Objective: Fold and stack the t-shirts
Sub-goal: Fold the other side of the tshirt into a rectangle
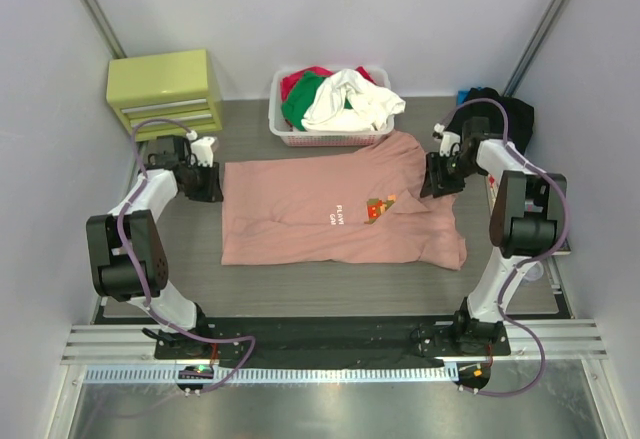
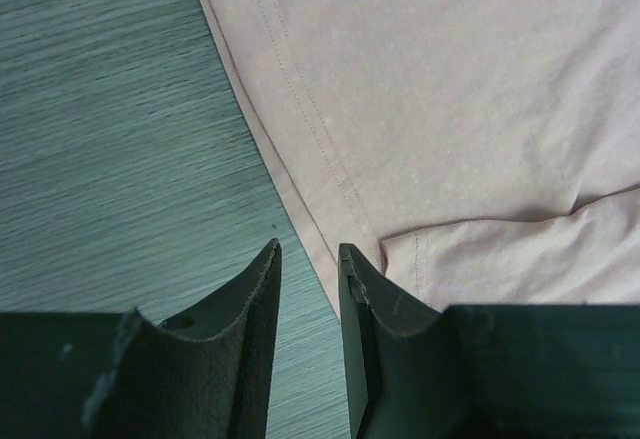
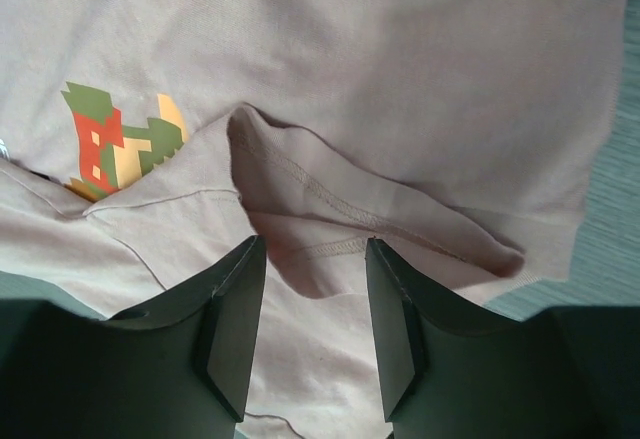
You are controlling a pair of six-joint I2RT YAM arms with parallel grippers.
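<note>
The salmon-pink t-shirt (image 1: 320,209) lies spread flat in the middle of the table, its pixel print (image 1: 379,207) toward the right. My left gripper (image 1: 208,183) is low at the shirt's left hem. In the left wrist view its jaws (image 2: 308,251) stand a little apart, with the hem edge (image 2: 300,209) running between the tips. My right gripper (image 1: 438,177) is over the shirt's right side. It is open above a folded-over sleeve (image 3: 340,219), with the print (image 3: 120,144) to its left. A black cloth heap (image 1: 497,109), likely the black t-shirt, lies at the back right.
A white basket (image 1: 300,137) of red, green and white clothes stands behind the shirt. A yellow-green drawer box (image 1: 165,89) stands at the back left. White walls close in both sides. Grey wood-grain table (image 2: 120,139) shows left of the hem.
</note>
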